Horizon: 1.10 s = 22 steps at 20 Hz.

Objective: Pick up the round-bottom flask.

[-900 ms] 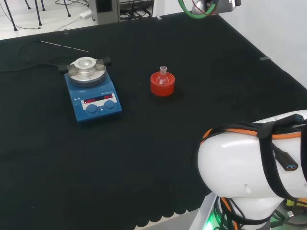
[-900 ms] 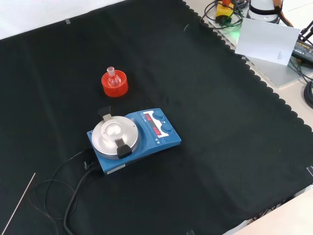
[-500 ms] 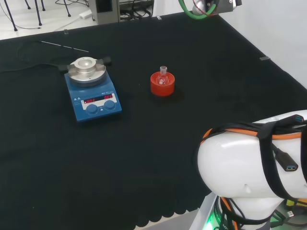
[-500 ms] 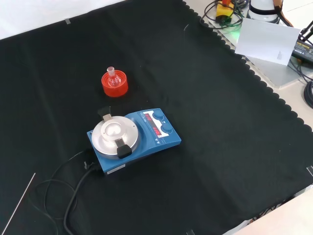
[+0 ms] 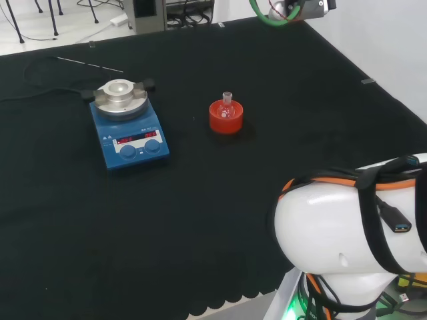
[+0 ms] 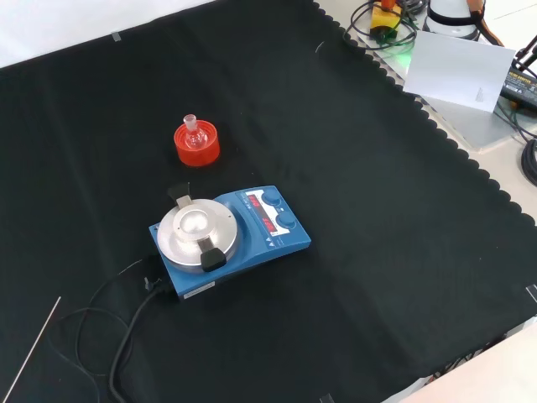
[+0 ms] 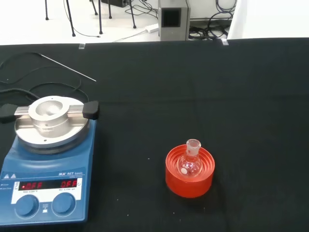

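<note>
Flask [image 7: 189,163] pickup has not begun, we judge: it sits upright in its red ribbed stand [image 7: 189,173] on the worktop [image 5: 200,200], beside the blue hotplate [image 7: 46,176]. We cannot tell the fingers' state.

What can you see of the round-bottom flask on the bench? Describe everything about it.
The round-bottom flask is small, of clear glass, with a round bulb and a short open neck. It stands upright, seated in a red ribbed ring stand on the black cloth. It looks empty, though clear glass makes that hard to confirm. Only the stand touches it. In the head view it stands right of the blue stirrer plate.
</note>
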Each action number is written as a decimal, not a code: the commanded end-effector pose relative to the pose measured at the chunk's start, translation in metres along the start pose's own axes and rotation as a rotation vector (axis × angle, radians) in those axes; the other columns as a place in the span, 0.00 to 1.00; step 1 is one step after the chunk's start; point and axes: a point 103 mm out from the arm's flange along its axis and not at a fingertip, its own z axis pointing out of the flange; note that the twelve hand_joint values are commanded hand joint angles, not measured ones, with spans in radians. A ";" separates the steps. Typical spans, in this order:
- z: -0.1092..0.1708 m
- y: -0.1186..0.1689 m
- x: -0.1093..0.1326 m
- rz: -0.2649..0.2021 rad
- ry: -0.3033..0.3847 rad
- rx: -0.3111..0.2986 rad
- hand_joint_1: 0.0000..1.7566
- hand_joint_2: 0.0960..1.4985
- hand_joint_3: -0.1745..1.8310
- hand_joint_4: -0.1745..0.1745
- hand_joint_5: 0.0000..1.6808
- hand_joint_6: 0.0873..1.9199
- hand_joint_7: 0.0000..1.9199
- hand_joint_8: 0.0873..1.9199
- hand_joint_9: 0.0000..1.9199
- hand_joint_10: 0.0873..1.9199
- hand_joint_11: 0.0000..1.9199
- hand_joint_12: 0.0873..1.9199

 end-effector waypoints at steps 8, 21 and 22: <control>0.058 0.058 -0.030 0.039 0.090 0.013 0.18 0.79 0.20 0.46 0.18 0.00 0.08 0.21 0.12 0.27 0.00 0.52; 0.156 0.184 -0.057 0.071 0.176 0.092 0.22 0.77 0.21 0.42 0.22 0.00 0.10 0.23 0.14 0.29 0.00 0.55; 0.163 0.190 -0.059 0.075 0.183 0.097 0.22 0.77 0.21 0.42 0.23 0.00 0.10 0.23 0.15 0.29 0.00 0.55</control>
